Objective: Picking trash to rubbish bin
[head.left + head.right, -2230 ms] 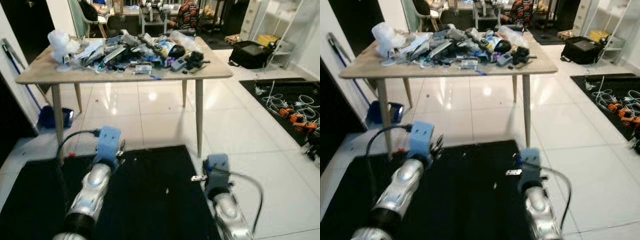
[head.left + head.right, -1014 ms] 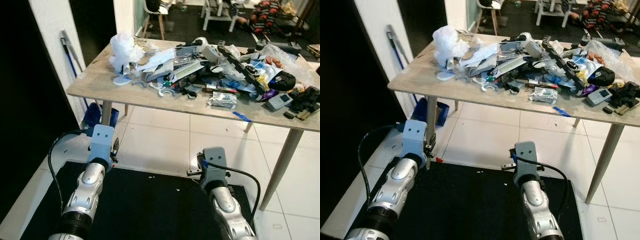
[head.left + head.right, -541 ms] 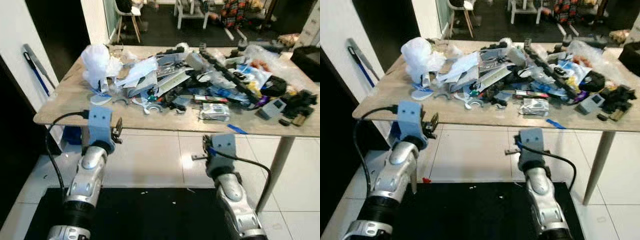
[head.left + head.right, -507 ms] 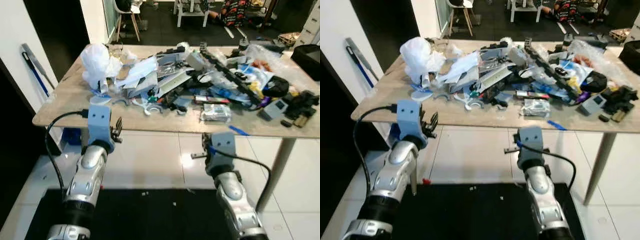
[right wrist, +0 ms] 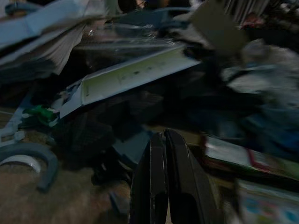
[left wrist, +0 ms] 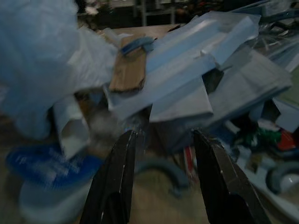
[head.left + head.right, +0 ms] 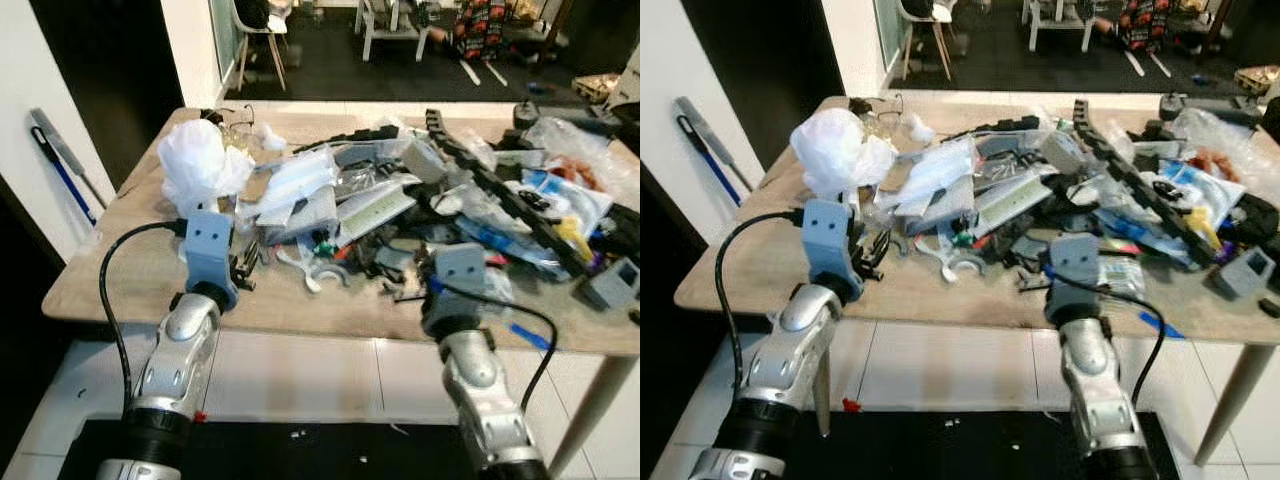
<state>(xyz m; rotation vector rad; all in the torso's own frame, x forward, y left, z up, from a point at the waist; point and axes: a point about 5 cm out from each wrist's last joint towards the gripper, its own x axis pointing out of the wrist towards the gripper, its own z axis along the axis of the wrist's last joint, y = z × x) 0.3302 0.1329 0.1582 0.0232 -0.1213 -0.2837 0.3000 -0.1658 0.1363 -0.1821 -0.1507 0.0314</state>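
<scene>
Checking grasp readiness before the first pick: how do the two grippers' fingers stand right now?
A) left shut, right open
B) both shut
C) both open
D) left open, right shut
D: the left gripper shows a clear gap between its fingers, while the right gripper has its fingers pressed together.

Both arms now raised over the cluttered table (image 7: 120, 270), seemingly closer.

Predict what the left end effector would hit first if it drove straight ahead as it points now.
Probably the pale blue flat packaging at the near edge of the pile, judging by the left wrist view. The left end effector is open; blur leaves depth uncertain.
</scene>
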